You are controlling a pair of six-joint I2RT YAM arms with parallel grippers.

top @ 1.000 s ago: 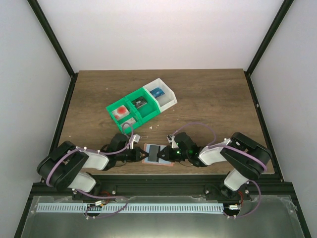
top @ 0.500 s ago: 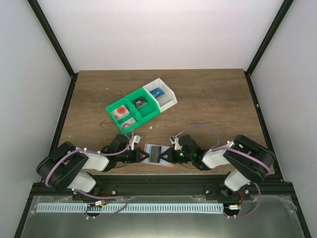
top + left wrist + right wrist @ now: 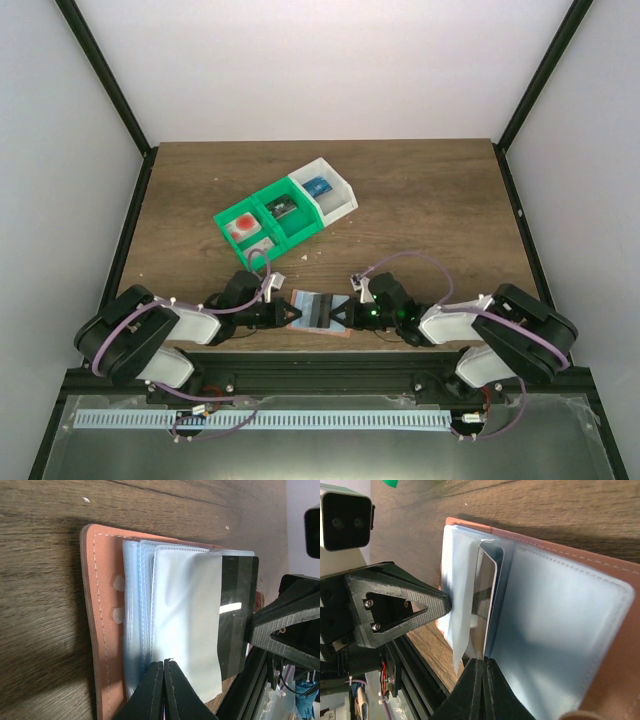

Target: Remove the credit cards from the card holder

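The salmon-brown card holder point(image 3: 343, 334) lies open near the table's front edge, its clear sleeves fanned out. My left gripper point(image 3: 296, 316) is shut on a clear sleeve of the card holder point(image 3: 102, 605), pinning it at its near edge. My right gripper point(image 3: 337, 316) is shut on the edge of a credit card point(image 3: 239, 615) with a dark stripe. The card sticks partly out of its sleeve towards the right. In the right wrist view the card point(image 3: 487, 580) stands on edge between the sleeves of the card holder point(image 3: 615, 645). Any other cards are hidden inside the sleeves.
A green-and-white multi-compartment bin point(image 3: 304, 234) with small red, black and blue flat items stands behind the wallet at mid-table. The black front rail point(image 3: 320, 365) runs just below the wallet. The two grippers face each other a few centimetres apart.
My right arm has drawn back to the right, and the dark-striped card has slid a little further out of its sleeve. The left gripper has stayed in place.
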